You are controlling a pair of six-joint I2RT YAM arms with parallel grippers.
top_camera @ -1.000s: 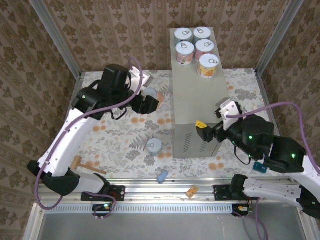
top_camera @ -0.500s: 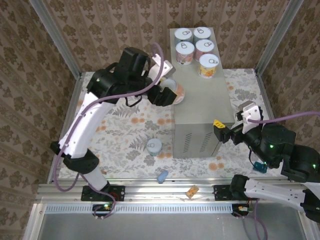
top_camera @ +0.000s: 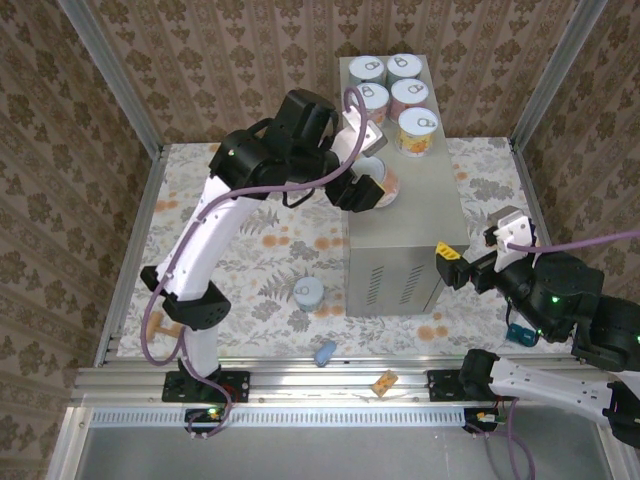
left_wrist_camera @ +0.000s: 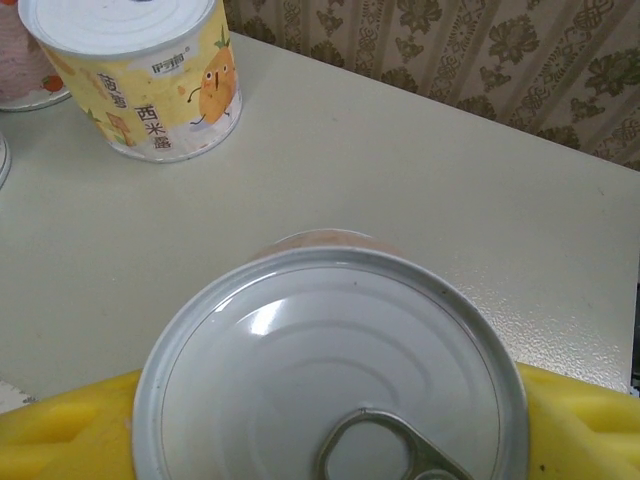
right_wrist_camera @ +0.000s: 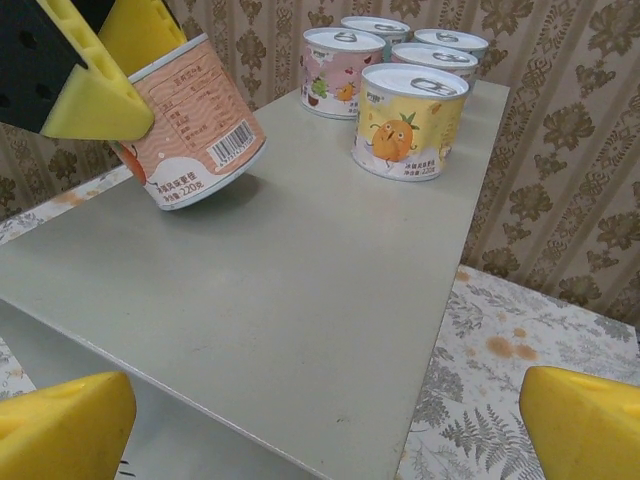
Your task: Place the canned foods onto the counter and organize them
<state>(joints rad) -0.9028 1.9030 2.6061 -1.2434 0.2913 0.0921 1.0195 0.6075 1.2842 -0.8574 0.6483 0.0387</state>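
The left tool (top_camera: pixel 375 180) hangs over the middle of the counter (top_camera: pixel 405 215), its yellow pads (left_wrist_camera: pixel 585 435) clamped on either side of a pink can (top_camera: pixel 391 186). The can sits right between the pads, pull-tab lid facing up toward the wrist. From the right wrist view the pink can (right_wrist_camera: pixel 195 125) is tilted, with its lower edge at the flat grey top or just above it; I cannot tell whether it touches.

At the far end of the counter stand five more cans, upright and close together. The orange-labelled one (top_camera: pixel 417 130) is nearest the held can, well apart from it, and the other four (top_camera: pixel 371 103) are paired up behind it.

One light-blue can (top_camera: pixel 309 292) stands on the floral floor (top_camera: pixel 240 270), just beside the counter's vented face and well away from both tools.

The right tool (right_wrist_camera: pixel 325 425) waits at the near right corner of the counter. Its pads (right_wrist_camera: pixel 60 425) are spread wide apart with nothing between them, and it points along the top toward the cans.
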